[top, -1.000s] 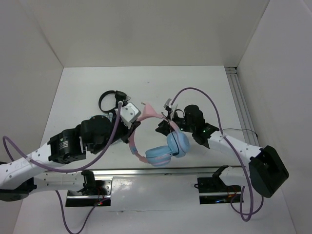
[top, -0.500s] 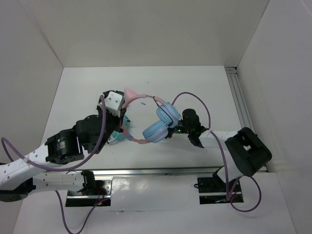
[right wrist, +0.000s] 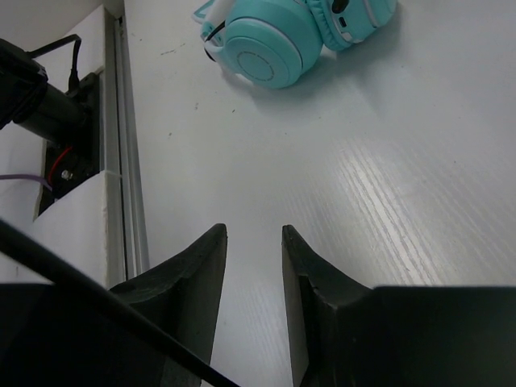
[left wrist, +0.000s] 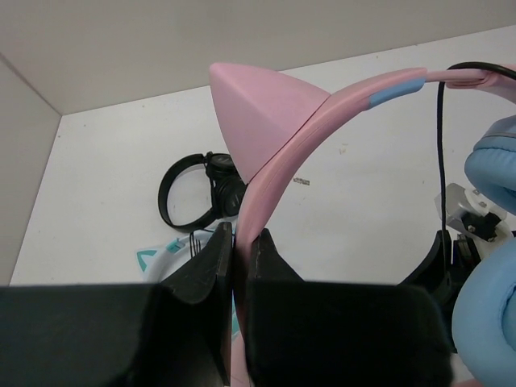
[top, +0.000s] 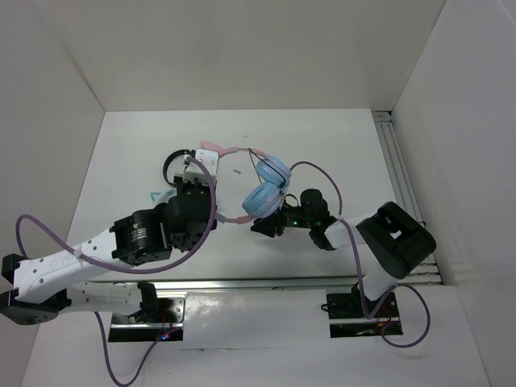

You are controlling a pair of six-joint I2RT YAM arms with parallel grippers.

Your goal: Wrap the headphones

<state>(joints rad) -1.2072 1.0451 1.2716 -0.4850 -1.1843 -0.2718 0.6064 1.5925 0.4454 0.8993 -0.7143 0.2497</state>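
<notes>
The headphones (top: 242, 216) have a pink headband with a cat ear (left wrist: 260, 109) and light blue ear cups (top: 268, 173). My left gripper (top: 201, 171) is shut on the pink headband (left wrist: 278, 193) just below the cat ear and holds the headphones off the table. Their thin black cable (left wrist: 441, 137) hangs beside the ear cups (left wrist: 493, 153). My right gripper (top: 263, 226) sits low under the ear cups, pointing left. In the right wrist view it (right wrist: 254, 234) is open with only table between the jaws. The black cable (right wrist: 81, 286) crosses in front of its left finger.
Small all-black headphones (top: 174, 165) lie at the back left and also show in the left wrist view (left wrist: 196, 189). Teal cat-ear headphones (right wrist: 274, 40) lie on the table under my left arm (left wrist: 171, 258). A metal rail (right wrist: 129, 201) runs along the table's near edge.
My left gripper carried the pink headphones toward the back and they turned, with the ear cups now to the right. My right gripper swung left and lower, beneath the ear cups.
</notes>
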